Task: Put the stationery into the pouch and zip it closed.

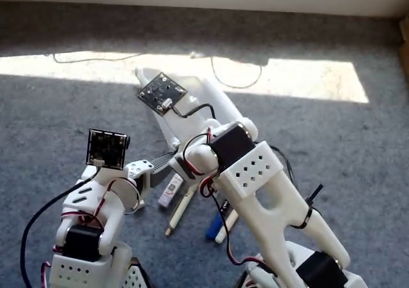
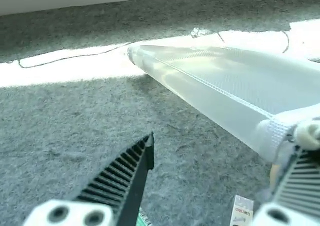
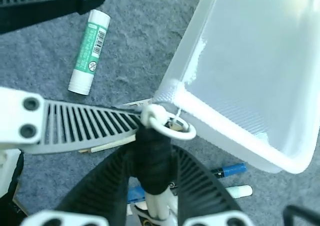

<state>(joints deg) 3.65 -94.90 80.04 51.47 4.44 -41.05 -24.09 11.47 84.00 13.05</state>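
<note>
Two ribbed black jaws of the right gripper [image 3: 152, 138] clench the loop of a pouch. Their tips meet at a corner of the pouch [image 3: 250, 60], where a small white ring [image 3: 167, 123] sits. The left gripper [image 2: 220, 151] stands released, its jaws spread wide: one ribbed jaw touches that same pouch corner, the other hangs apart over bare carpet [image 2: 75, 116]. The pouch, a long sleeve of translucent white mesh with a stitched seam, lies on the grey, nubby carpet, its far end in a band of sunlight. A cylindrical glue stick [image 3: 90, 50], green-labelled with white ends, lies on the carpet just beside the pouch. A blue pen [image 3: 227, 171] and a white pen [image 3: 240, 191] lie side by side near the pouch's closer edge. A small white labelled block [image 1: 169, 191] rests by a slim cream-coloured pen [image 1: 181, 210].
</note>
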